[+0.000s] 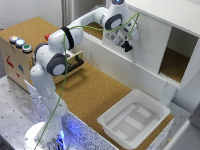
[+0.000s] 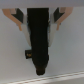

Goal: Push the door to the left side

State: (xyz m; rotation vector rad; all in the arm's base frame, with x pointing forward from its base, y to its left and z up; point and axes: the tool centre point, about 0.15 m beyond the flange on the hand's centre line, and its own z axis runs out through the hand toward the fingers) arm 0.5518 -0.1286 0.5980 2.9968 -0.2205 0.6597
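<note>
— What do you see, going from the exterior view's left to its right?

— First there is the wooden box with round coloured buttons and a drawer with a black handle. It stands well to the left of the white cabinet. Then comes my own white arm, which rises from its base and reaches over the brown cork board toward the cabinet.

— And your pincer?

— My white pincer is at the front of the white cabinet, very close to the white sliding door with a black handle. If it touches the door, I cannot tell. In the wrist view the fingers are apart, with a dark blurred shape between them before a pale surface.

— Where is the door?

— It covers the middle part of the cabinet front. To the right of the door the cabinet is open, and I see a dark inside with a brown floor.

— Something more?

— A white plastic rectangular tray lies on the cork board, below the cabinet's open part and apart from it.
</note>
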